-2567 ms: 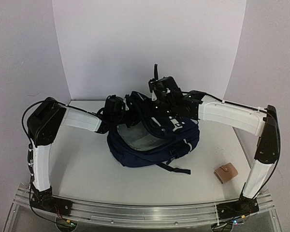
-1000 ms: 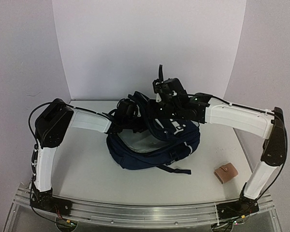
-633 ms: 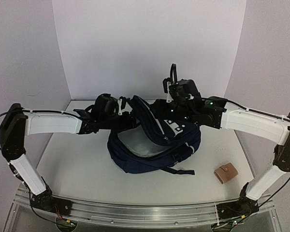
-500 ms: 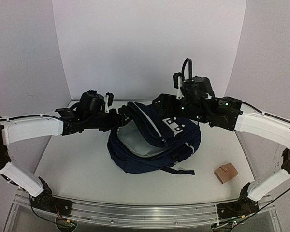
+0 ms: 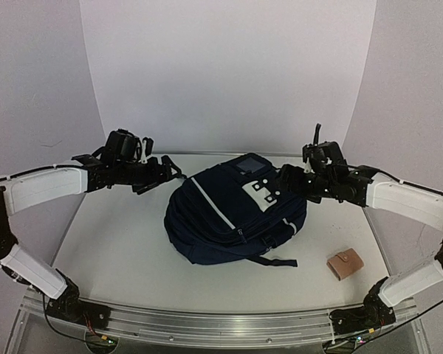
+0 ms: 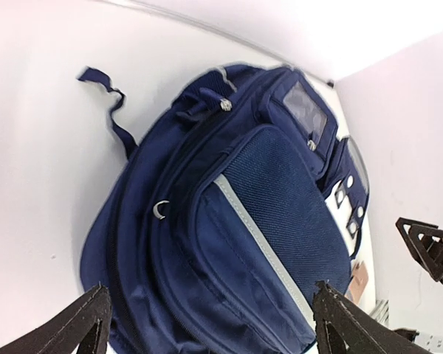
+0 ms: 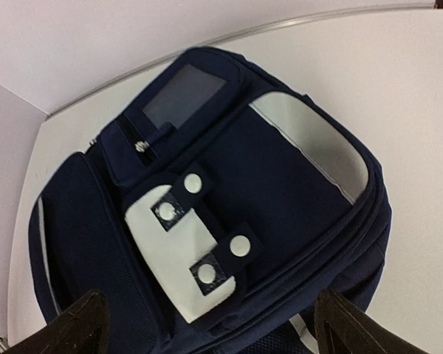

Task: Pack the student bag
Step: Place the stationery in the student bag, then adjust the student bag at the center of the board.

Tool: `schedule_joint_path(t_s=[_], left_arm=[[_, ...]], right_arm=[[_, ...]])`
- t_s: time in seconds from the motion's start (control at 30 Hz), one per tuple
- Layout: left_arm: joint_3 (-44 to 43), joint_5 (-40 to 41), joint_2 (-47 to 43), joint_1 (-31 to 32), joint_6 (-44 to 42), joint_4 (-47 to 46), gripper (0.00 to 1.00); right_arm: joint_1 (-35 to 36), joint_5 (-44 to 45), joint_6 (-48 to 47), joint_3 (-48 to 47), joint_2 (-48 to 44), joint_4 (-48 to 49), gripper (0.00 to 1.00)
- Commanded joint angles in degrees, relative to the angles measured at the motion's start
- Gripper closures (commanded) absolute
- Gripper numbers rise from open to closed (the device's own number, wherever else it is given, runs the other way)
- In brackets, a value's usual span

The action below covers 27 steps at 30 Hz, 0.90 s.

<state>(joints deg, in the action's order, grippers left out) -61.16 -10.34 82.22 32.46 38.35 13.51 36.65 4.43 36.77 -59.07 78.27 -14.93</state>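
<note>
The student bag (image 5: pixel 232 214), dark navy with a thin pale stripe and white patches with snaps, lies shut on its back at the table's middle. My left gripper (image 5: pixel 170 171) hovers just left of the bag's top, open and holding nothing. My right gripper (image 5: pixel 286 179) hovers at the bag's upper right, also open and empty. In the left wrist view the bag (image 6: pixel 258 243) fills the space between my spread fingertips (image 6: pixel 88 324). In the right wrist view the bag's white patch (image 7: pixel 170 251) lies below my wide-apart fingertips (image 7: pixel 347 324).
A small tan wallet (image 5: pixel 345 264) lies on the white table (image 5: pixel 118 251) to the bag's right, near the front. A loose strap (image 5: pixel 269 258) trails from the bag's front edge. White walls close off the back and both sides.
Both grippers held the bag's top flap up. They have opened, let it go and drawn back to either side. The flap has dropped and the bag now lies shut.
</note>
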Motion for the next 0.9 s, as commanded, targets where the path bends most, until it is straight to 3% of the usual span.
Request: schedule_joint_path(t_s=[0.0, 0.13, 0.33, 0.5, 0.7, 0.87], left_arm=[[-8.86, -6.78, 9.21, -0.39, -5.63, -1.86, 0.05], [-12.99, -7.95, 15.94, -0.88, -8.59, -2.73, 0.06], [-16.14, -13.81, 24.62, -0.78, -11.00, -1.53, 0.25], [-9.76, -14.57, 22.64, 0.42, -7.16, -4.84, 0.46], [-1.63, -13.77, 17.46, 8.64, -5.32, -9.30, 0.49], [2.95, -11.76, 14.25, 16.84, -0.20, -14.75, 0.50]], right_arm=[[-2.35, -8.56, 3.47, 3.92, 1.54, 6.96, 0.12], [-2.70, -9.13, 4.32, 6.35, 3.34, 10.17, 0.14], [-2.71, -9.20, 4.21, 6.51, 9.28, 13.53, 0.18], [-2.80, -16.12, 3.57, 4.28, 15.37, 20.29, 0.28], [-2.81, -18.15, -0.76, -4.32, 24.64, 23.04, 0.40], [-2.81, -18.27, -8.61, -14.52, 32.40, 23.06, 0.39]])
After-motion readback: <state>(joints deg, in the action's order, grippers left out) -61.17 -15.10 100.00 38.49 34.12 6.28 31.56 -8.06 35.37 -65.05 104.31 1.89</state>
